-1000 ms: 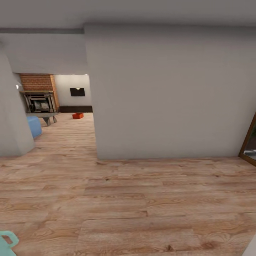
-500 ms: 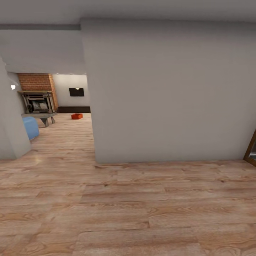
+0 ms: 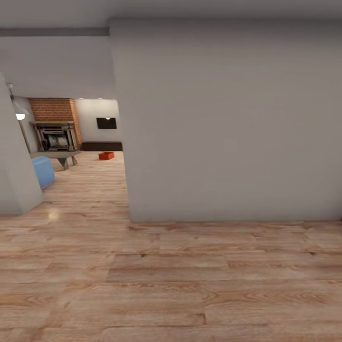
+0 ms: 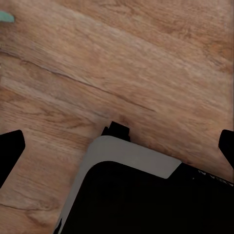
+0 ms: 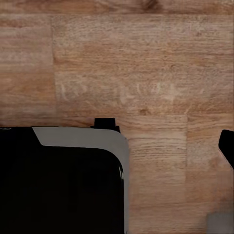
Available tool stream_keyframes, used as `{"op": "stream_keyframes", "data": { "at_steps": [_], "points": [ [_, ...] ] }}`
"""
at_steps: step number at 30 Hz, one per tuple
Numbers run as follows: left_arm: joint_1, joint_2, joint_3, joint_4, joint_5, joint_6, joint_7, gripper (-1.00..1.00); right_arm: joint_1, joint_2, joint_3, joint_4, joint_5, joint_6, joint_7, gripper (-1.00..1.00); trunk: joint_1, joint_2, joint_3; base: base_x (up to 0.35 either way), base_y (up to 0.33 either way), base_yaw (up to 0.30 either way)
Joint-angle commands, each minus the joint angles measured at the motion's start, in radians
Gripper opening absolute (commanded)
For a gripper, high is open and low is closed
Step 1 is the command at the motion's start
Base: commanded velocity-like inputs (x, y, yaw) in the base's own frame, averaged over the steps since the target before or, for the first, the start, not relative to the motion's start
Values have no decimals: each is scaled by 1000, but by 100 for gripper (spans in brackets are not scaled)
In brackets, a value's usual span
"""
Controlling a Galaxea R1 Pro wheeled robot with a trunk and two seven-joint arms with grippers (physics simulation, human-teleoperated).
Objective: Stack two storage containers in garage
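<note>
One orange-red storage container [image 3: 106, 155] sits far off on the pale wood floor of the living room [image 3: 76, 142], seen through the opening at the left. My left gripper [image 4: 117, 148] hangs over the plank floor, its dark fingertips [image 4: 9, 151] spread to the picture's edges with nothing between them. In the right wrist view my right gripper [image 5: 117, 146] also points down at the planks. One dark fingertip [image 5: 227, 146] shows at the edge there, and nothing is held.
A broad grey wall [image 3: 228, 123] blocks the way straight ahead; its corner [image 3: 127, 209] borders the opening. Another wall edge [image 3: 14, 180] stands at the left. Beyond are a brick fireplace [image 3: 53, 128], a blue seat [image 3: 43, 171], a low bench [image 3: 59, 156] and a black TV [image 3: 106, 123]. My own base [image 4: 141, 195] shows below each gripper.
The whole head view has shifted as the camera moved. The teal object at the lower left and the door frame at the right have left the picture. The container stays in place.
</note>
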Motion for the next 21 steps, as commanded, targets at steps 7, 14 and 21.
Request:
{"op": "stream_keyframes", "data": {
  "at_steps": [7, 14, 21],
  "points": [
    [-1, 0, -1, 1, 4, -2, 2, 100, -1, 0, 7, 3, -6, -6, 0, 100, 1, -1, -1, 322, 0, 261],
    [-1, 0, -1, 1, 4, -1, 2, 100, -1, 0, 7, 3, -6, -6, 0, 100, 1, -1, -1, 322, 0, 272],
    [-1, -1, -1, 1, 4, -2, 2, 100, -1, 0, 7, 3, -6, -6, 0, 100, 1, -1, -1, 322, 0, 273]
  ]
}}
